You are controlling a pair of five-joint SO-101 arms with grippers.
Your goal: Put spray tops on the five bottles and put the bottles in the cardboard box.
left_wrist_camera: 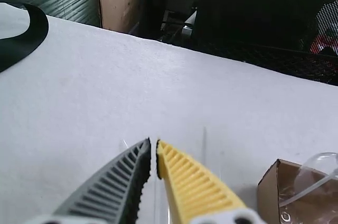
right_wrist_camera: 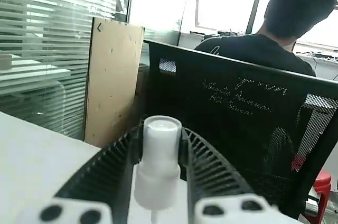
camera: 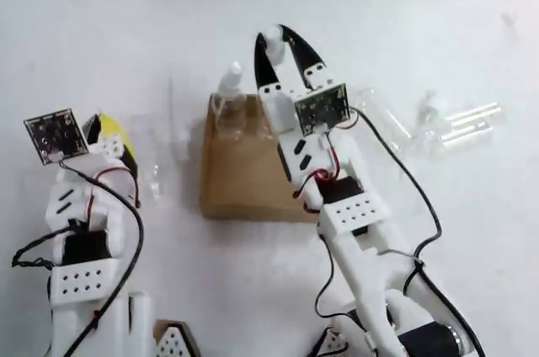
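My right gripper (camera: 274, 38) is raised over the far edge of the cardboard box (camera: 244, 173), shut on a white spray top (right_wrist_camera: 158, 155) that stands upright between its black fingers (right_wrist_camera: 211, 174). In the box lies a clear bottle (camera: 229, 104) with a white spray top on it; its clear body (left_wrist_camera: 320, 170) pokes over the box corner (left_wrist_camera: 274, 187). My left gripper (left_wrist_camera: 153, 154) is shut, its grey and yellow fingers tip to tip with nothing visible between them, low over the table left of the box (camera: 109, 131).
Several clear bottles and loose spray parts (camera: 442, 125) lie on the white table to the right of the box. Faint clear bottles (camera: 158, 163) lie between the left arm and the box. A black chair (right_wrist_camera: 248, 129) stands beyond the table's far edge.
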